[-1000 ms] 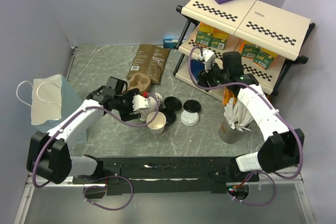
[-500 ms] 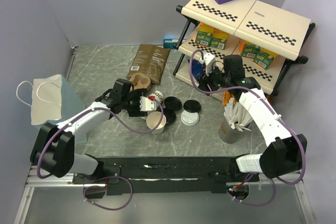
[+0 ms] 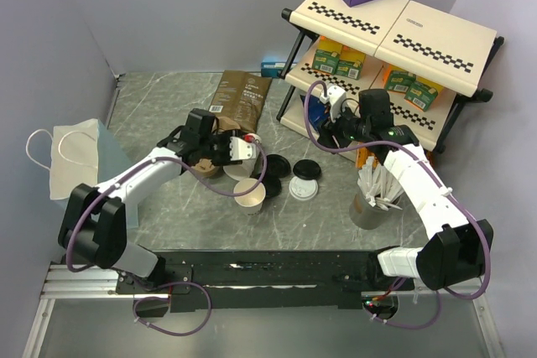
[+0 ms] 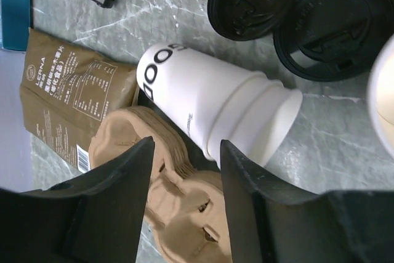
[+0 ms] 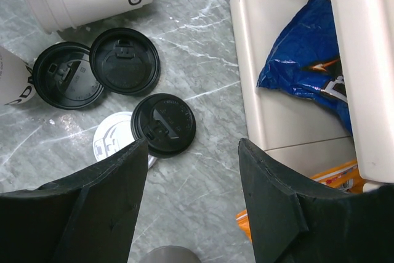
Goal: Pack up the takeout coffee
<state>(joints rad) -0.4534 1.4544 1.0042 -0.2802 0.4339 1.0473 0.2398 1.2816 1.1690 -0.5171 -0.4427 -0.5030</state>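
Observation:
A nested stack of white paper cups lies on its side on the table, with no lid on it; it also shows in the top view. A single white cup stands upright, also without a lid. Three black lids lie loose on the table. My left gripper is open and empty over the brown pulp carrier stack, just beside the lying cups. My right gripper is open and empty above bare table, between the lids and the shelf.
A dark-brown coffee pouch lies behind the carrier. A white lid sits under one black lid. A metal can of sticks stands to the right. The shelf rack holds a blue bag. A paper bag stands at the left.
My left gripper has moved away from me and to the right, from beside the upright cup to over the carrier. My right gripper has shifted slightly.

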